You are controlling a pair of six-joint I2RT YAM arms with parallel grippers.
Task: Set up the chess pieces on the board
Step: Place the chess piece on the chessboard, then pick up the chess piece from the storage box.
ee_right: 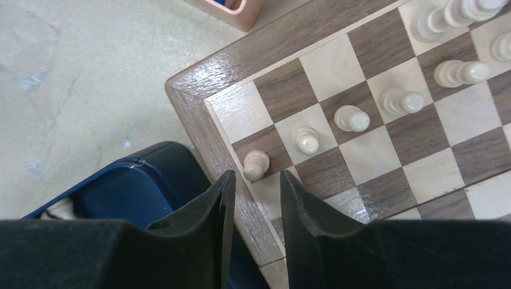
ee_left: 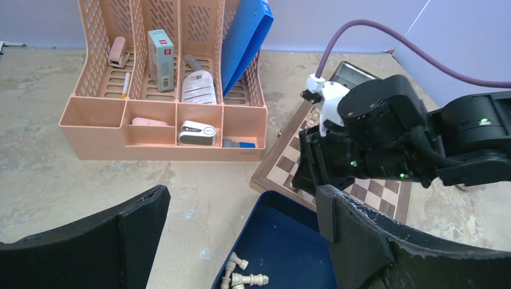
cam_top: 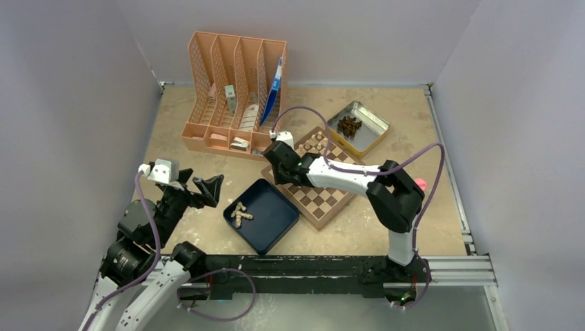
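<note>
Setup partly done. The square chequered wooden board (ee_right: 271, 48) carries a row of pale beige wooden chess pieces (ee_right: 351, 118) near its corner. Loose pieces (cam_top: 240, 214) remain in the dark blue square tray (cam_top: 276, 224). The right gripper (ee_right: 253, 180) is slightly parted and empty, just short of the end pawn (ee_right: 256, 164). The left gripper (ee_left: 241, 195) gapes wide, holding nothing.

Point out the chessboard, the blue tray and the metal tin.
chessboard (cam_top: 324, 201): top view, bare squares near its front corner.
blue tray (cam_top: 274, 219): top view, bare floor.
metal tin (cam_top: 370, 129): top view, bare floor.

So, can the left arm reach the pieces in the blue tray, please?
Probably yes: its open fingers hang beside the tray, nothing covers the pieces, and the right arm is over the board.
</note>
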